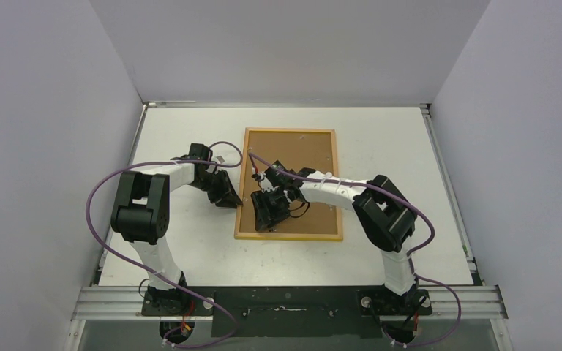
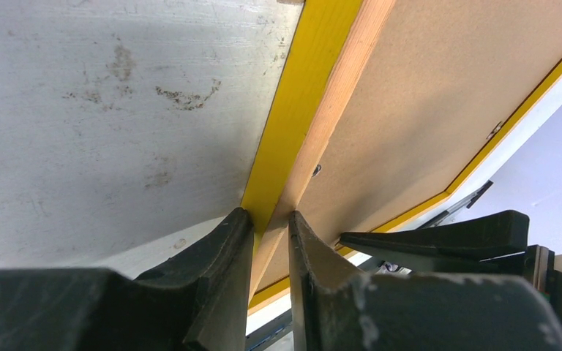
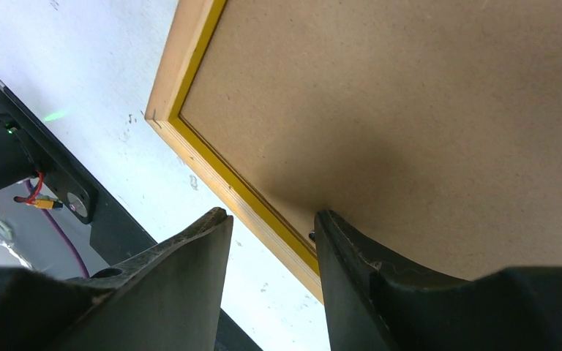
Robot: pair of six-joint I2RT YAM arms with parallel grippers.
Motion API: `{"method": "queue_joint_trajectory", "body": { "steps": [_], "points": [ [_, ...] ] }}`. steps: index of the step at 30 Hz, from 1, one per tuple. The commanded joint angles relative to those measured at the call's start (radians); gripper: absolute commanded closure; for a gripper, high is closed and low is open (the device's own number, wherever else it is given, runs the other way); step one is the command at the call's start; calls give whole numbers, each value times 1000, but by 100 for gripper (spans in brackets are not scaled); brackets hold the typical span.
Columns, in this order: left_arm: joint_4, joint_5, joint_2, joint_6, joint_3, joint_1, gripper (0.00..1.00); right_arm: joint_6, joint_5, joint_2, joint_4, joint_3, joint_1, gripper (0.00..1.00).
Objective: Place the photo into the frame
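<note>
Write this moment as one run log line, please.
left end effector: shut on frame edge | right end effector: open over frame edge | backing board: in frame, facing up | photo: not in view

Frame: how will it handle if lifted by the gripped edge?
Probably stiff: the frame shows straight rails though the left gripper pinches just one. Likely light, being thin wood. It may pivot in so narrow a grip.

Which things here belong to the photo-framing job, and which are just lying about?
Job: yellow-fronted wooden picture frame, face down; brown backing board in it; left tool, clamped on the frame's edge; right tool, open over its rim.
Lying about: purple cables on the arms. The photo is not in view.
</note>
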Motion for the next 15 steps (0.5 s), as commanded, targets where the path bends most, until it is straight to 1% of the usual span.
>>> {"method": "queue_joint_trajectory", "body": {
  "steps": [1,5,11,15],
  "points": [
    [7,-29,36,-2,17,-7,80,2,37,20,45,18,17,53],
    [6,-28,37,1,16,-7,80,-6,38,24,22,11,20,53],
    [8,-27,37,1,11,-7,80,-23,96,-4,-15,-10,20,53],
    [9,-27,40,2,9,-7,80,-33,106,-18,-33,-10,20,53]
  ]
}}
